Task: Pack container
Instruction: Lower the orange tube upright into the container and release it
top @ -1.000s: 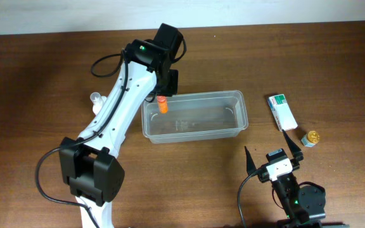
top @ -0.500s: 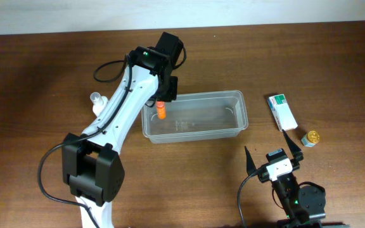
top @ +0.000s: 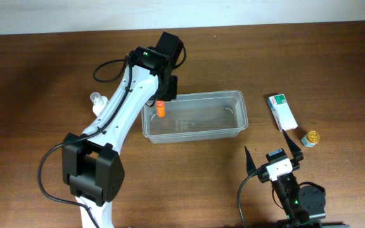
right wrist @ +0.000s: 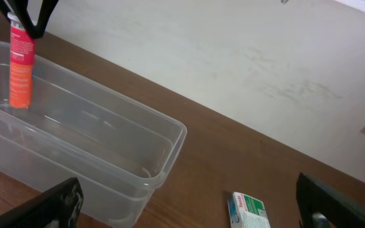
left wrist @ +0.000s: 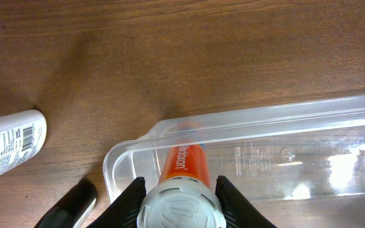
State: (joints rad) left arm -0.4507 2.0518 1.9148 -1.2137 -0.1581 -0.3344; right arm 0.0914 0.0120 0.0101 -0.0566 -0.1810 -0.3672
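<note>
Container: clear translucent plastic tub, rectangular, rounded corners, rimmed. Upright, top open. Sits flat near centre of table, long axis running left-right.

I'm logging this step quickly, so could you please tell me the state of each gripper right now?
Left gripper: closed on the orange tube, inside the container.
Right gripper: open, holding nothing.

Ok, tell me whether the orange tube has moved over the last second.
Yes. Against the container, the orange tube has sunk from the far rim into the left end, gripped by the left fingers.
</note>
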